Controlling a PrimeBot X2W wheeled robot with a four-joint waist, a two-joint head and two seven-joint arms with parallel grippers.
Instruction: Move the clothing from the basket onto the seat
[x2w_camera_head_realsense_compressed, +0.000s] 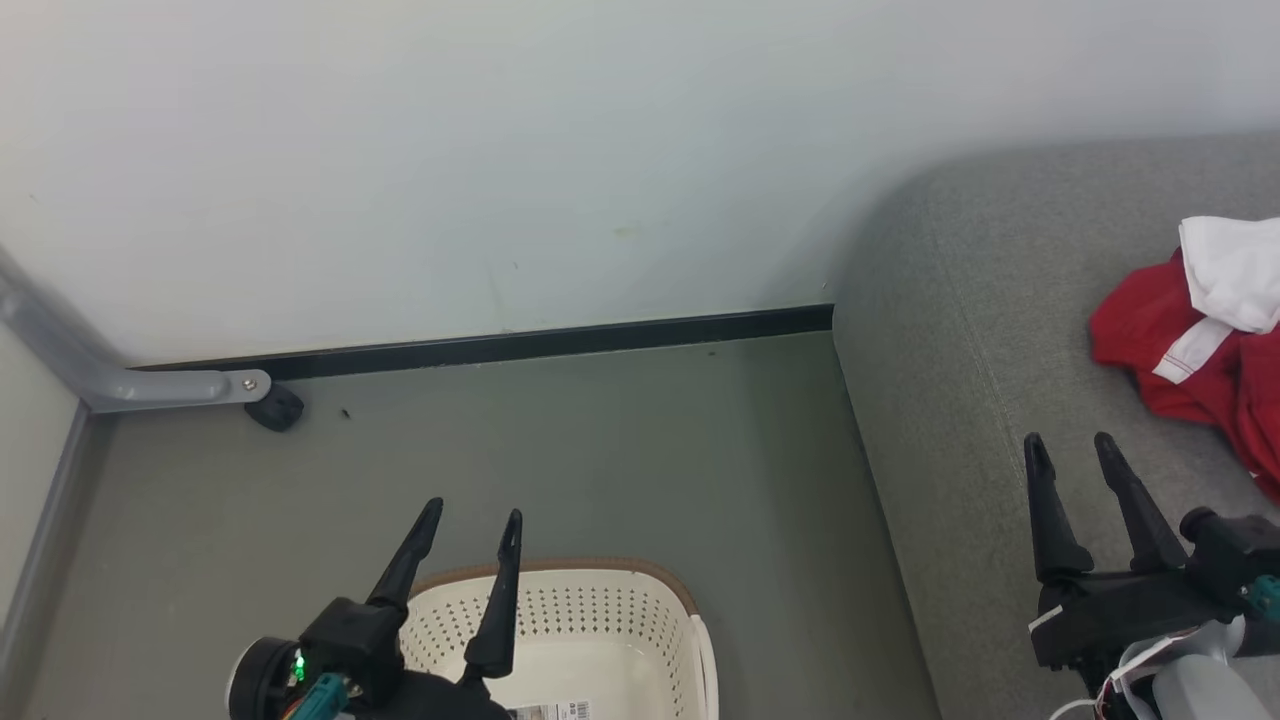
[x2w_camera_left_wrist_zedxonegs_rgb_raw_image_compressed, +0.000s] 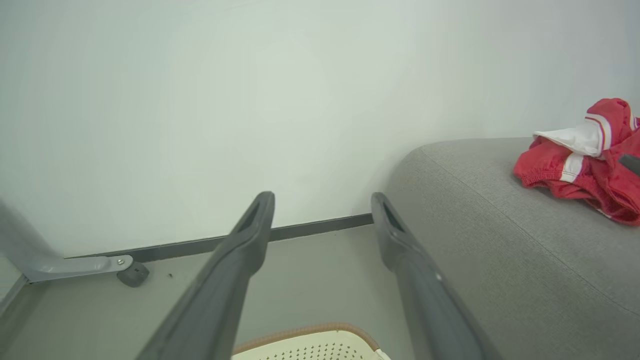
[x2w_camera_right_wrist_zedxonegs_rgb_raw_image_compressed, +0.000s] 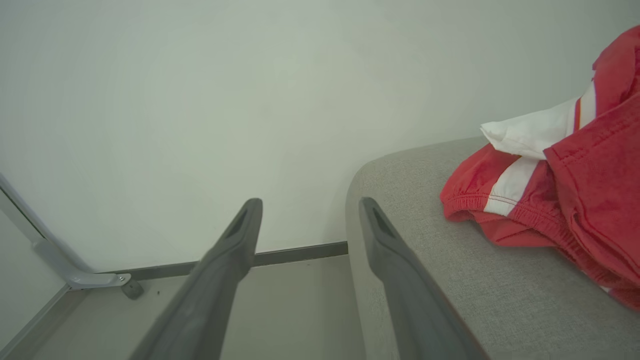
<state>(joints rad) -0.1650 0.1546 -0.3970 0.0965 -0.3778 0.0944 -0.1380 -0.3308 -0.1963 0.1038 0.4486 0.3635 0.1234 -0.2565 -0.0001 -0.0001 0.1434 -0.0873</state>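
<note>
The left tool (x2w_camera_head_realsense_compressed: 474, 510) stands wide open and holds nothing. It hangs above the basket (x2w_camera_head_realsense_compressed: 600, 612), which sits on the floor below it. The right tool (x2w_camera_head_realsense_compressed: 1068, 440) is just as wide open and empty, over the sofa (x2w_camera_head_realsense_compressed: 950, 400). The red and white clothing (x2w_camera_head_realsense_compressed: 1170, 350) lies bunched on the sofa, ahead and to the right of the right tool, apart from its fingers.

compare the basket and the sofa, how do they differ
The basket is cream plastic with holes and a brown rim; the sofa is grey woven fabric. The basket is small and stands on the floor; the sofa is far bigger and rises beside it. The sofa carries the red and white clothes; the basket's visible part shows a paper label and no clothes. Both have rounded corners.
</note>
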